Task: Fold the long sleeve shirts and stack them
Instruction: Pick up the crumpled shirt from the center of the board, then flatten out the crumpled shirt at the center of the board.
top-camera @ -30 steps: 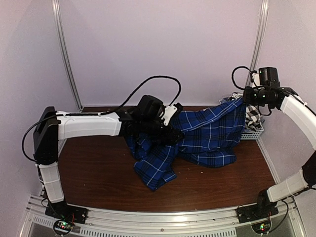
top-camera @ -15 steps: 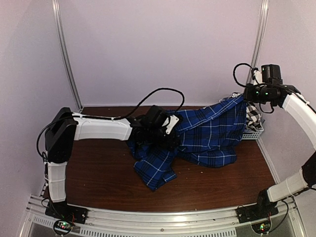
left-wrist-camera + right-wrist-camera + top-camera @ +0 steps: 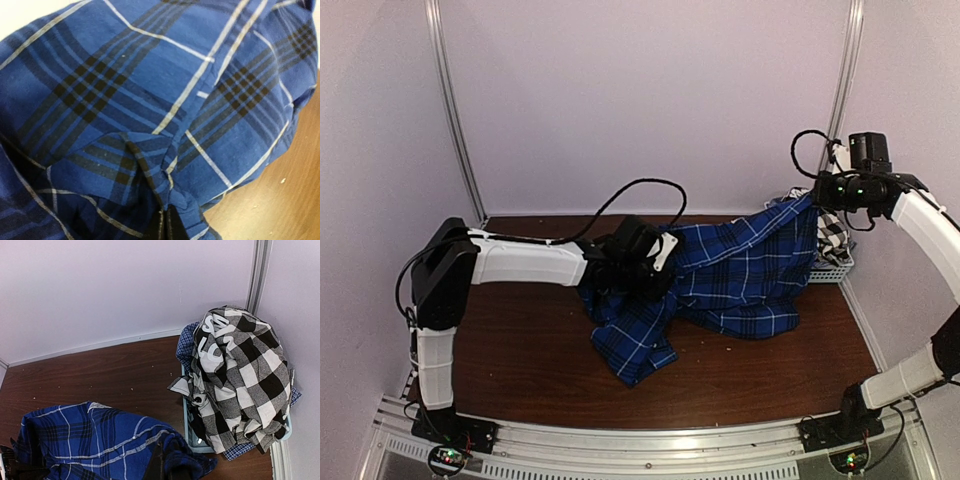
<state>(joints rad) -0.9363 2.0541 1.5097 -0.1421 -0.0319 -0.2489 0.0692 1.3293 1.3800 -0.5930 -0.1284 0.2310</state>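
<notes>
The left gripper [image 3: 165, 224] is pinched tight on a fold of the blue plaid shirt [image 3: 740, 270], and the right gripper [image 3: 823, 195] clamps its raised far corner; I judge the shirt is being spread, so next it needs lifting and holding spread in the air. The check shirt [image 3: 240, 380] lies heaped on the basket [image 3: 835, 268]; cloth hides both sets of fingertips

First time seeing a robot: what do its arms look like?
The left arm and right arm have smooth white shells with black joints and wrists. Loose black cables loop over them, and small lights glow at the bases.
</notes>
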